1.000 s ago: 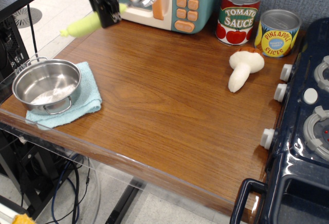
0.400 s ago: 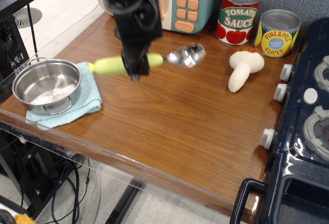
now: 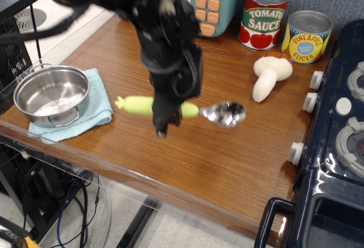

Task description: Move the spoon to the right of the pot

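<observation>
the single view shows the claw (image 3: 164, 118) closed on the spoon (image 3: 185, 110), gripping its yellow-green handle low over the table (image 3: 170, 162). the spoon lies roughly level, silver bowl pointing right, to the right of the pot (image 3: 52, 95), which sits on a light blue cloth (image 3: 99, 110) at the table's left edge.

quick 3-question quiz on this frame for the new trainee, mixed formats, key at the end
1. True or false: the small shiny steel pot sits on a light blue cloth.
2. The black gripper is at the silver spoon with yellow-green handle, gripping its: A) bowl B) handle C) neither
3. Fill in: the cream toy mushroom lies in front of the ____ slices can.

Key: 1 true; 2 B; 3 pineapple
</observation>
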{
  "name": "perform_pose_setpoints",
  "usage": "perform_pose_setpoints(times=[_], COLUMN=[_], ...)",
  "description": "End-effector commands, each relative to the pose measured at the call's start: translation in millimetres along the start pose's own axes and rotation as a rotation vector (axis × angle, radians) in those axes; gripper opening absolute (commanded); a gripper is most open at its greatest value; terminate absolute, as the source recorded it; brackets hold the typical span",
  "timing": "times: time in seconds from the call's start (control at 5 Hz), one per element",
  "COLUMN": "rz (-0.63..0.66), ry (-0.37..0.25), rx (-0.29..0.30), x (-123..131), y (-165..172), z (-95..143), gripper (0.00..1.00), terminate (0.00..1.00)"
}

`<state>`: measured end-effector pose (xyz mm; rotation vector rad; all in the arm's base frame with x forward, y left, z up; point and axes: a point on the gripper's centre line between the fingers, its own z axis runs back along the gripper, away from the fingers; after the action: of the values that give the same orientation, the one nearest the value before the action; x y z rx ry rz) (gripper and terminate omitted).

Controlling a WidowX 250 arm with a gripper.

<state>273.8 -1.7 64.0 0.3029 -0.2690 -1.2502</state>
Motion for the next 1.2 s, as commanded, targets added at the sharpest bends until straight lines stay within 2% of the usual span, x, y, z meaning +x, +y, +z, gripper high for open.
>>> perform_pose_setpoints(times=[0.0, 0.4, 0.6, 1.0], rz=[-0.113, -0.138, -0.123, -0.085], ry=[0.024, 0.041, 0.062, 0.072], rx=[0.026, -0.017, -0.037, -0.029], x=[-8, -13, -14, -19], y=[-21, -30, -28, -20], z=[-18, -28, -28, -23], gripper=[0.00, 0.00, 1.00, 1.00], terminate=[0.00, 0.00, 0.00, 0.00])
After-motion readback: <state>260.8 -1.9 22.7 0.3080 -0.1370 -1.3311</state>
